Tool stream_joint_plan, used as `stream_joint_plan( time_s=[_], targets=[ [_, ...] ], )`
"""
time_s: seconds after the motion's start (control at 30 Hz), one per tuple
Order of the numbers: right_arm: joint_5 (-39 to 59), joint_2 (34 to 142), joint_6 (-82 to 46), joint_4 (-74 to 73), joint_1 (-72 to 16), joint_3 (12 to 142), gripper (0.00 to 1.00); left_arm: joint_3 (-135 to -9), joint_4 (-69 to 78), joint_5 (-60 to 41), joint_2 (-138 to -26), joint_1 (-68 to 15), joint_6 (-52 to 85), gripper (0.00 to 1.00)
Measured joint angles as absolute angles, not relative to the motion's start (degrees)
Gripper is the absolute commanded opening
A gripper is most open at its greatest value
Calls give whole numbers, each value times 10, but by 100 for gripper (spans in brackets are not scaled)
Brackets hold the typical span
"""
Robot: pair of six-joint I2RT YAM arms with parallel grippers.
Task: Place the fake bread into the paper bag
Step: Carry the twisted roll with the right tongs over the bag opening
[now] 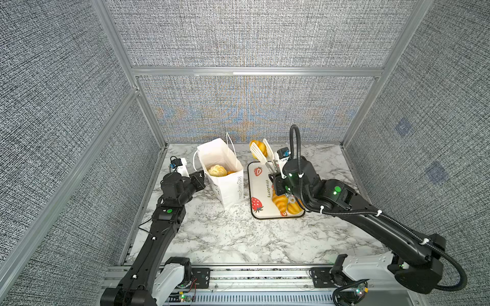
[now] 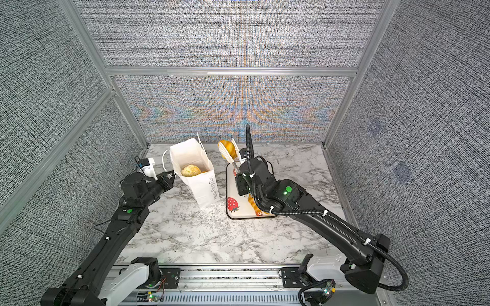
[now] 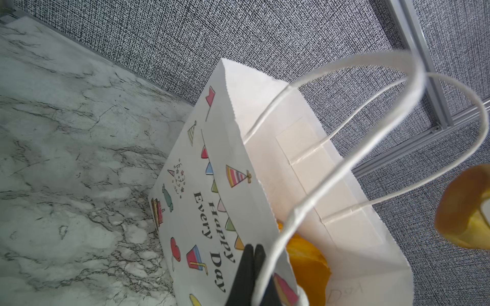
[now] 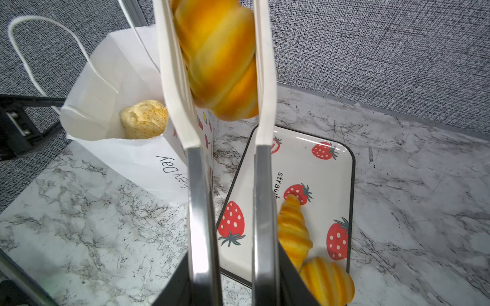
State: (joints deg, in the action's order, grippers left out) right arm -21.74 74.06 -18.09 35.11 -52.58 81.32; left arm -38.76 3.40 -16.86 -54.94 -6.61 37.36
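Marble table (image 1: 225, 238) in both top views: paper bag (image 1: 228, 190) left of the tray (image 1: 261, 190), bun (image 1: 217, 170) inside. Left wrist: left gripper (image 3: 252, 262) pinches the bag's rim (cord handle (image 3: 417, 76) crosses the mouth). Right wrist: right gripper (image 4: 236, 286) squeezes tongs (image 4: 201, 212) holding a loaf (image 4: 220, 61) beside the bag.

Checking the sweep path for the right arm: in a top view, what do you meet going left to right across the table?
In order: left gripper → bag → loaf in tongs → croissants on the tray.
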Motion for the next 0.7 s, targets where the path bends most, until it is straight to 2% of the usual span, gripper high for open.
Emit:
stream_joint_plan(
  time_s=[0.7],
  targets=[
    [-173, 816, -175, 250, -587, 846, 36, -388, 33, -169, -548, -66, 374, 0]
  ],
)
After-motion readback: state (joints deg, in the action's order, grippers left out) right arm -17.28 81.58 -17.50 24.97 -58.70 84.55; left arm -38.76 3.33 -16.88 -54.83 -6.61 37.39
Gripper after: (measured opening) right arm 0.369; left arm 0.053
